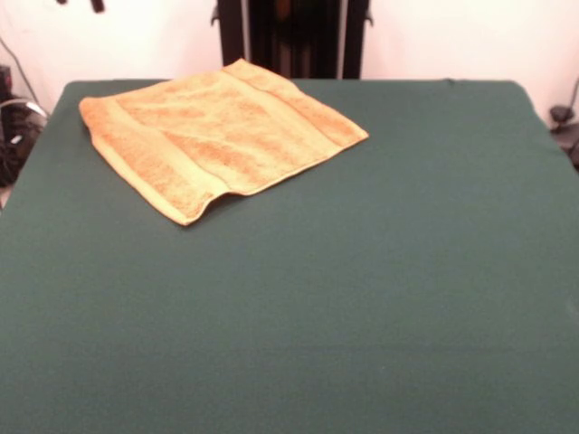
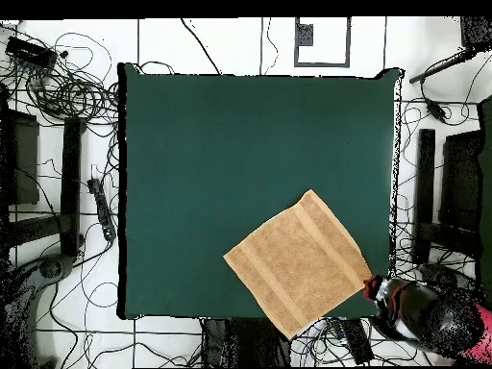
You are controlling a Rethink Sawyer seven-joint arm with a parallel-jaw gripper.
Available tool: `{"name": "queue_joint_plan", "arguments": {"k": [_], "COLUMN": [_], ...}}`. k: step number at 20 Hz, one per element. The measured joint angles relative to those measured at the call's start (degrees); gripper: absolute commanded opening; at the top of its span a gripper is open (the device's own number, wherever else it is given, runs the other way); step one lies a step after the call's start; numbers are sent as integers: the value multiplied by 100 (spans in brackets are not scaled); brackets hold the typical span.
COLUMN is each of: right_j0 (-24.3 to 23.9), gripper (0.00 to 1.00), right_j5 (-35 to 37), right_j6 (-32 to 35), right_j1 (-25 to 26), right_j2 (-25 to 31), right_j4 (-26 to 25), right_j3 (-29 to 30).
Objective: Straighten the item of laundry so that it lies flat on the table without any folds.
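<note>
Overhead view: the towel (image 2: 299,262) lies spread out as a tilted square near the table (image 2: 221,154) corner closest to the robot's base, one corner reaching the table edge on that side and maybe hanging a bit over it (hard to be sure). Woven bands run along two opposite sides. No doubled-over layers show from above.

Front view gives the same towel (image 1: 217,136) at the table's (image 1: 362,298) far side, just in front of the pedestal (image 1: 291,36). It looks open to a single layer, w/ all four corners out. One small flaw: along the towel edge nearest this camera there's a slight raised ripple close to the near corner, where the hem lifts off the cloth. The rest sits flat.

Judgement: task is approx. done, no real folds left; what remains, if anything, is pressing or tugging that rippled edge flat, and perhaps pulling the towel further onto the table.

The tool (image 2: 373,285) shows as a red and black bit just beside the towel's corner near the robot's base, apparently off the cloth. It's open.
</note>
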Motion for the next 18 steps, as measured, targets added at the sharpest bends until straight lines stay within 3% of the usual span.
{"name": "queue_joint_plan", "arguments": {"k": [7,18], "right_j0": [-24,-483], "gripper": [100,100], "right_j5": [-18,-169], "right_j6": [0,0], "right_j1": [-374,-1048], "right_j2": [128,561], "right_j4": [-2,272], "right_j3": [16,219]}}
